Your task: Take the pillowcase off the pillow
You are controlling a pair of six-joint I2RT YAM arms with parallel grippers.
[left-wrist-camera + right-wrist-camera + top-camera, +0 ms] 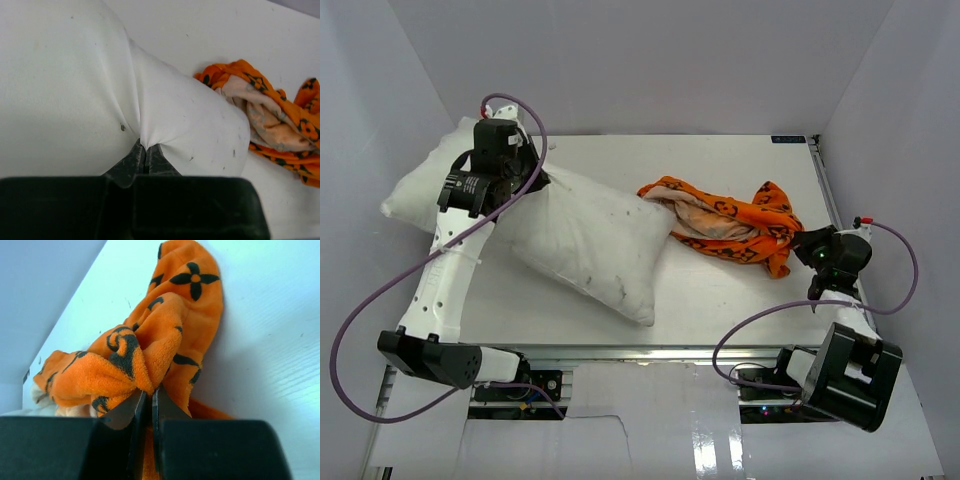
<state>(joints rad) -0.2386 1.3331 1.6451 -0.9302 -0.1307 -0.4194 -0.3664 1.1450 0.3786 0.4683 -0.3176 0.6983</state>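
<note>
Closest in, our left hand (145, 150) pinches a fold of the bare white pillow (75, 90) and our right hand (149, 392) grips the orange pillowcase (150, 340), crumpled on the tabletop (720, 300) beside it, so removal looks complete.

Left hand (145, 150) and right hand (148, 392), well apart, both clamped tight.

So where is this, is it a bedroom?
Probably not. It looks like a robot test booth: plain white walls boxing in a white table, the left arm and right arm mounted at its edge, purple cables trailing.
</note>
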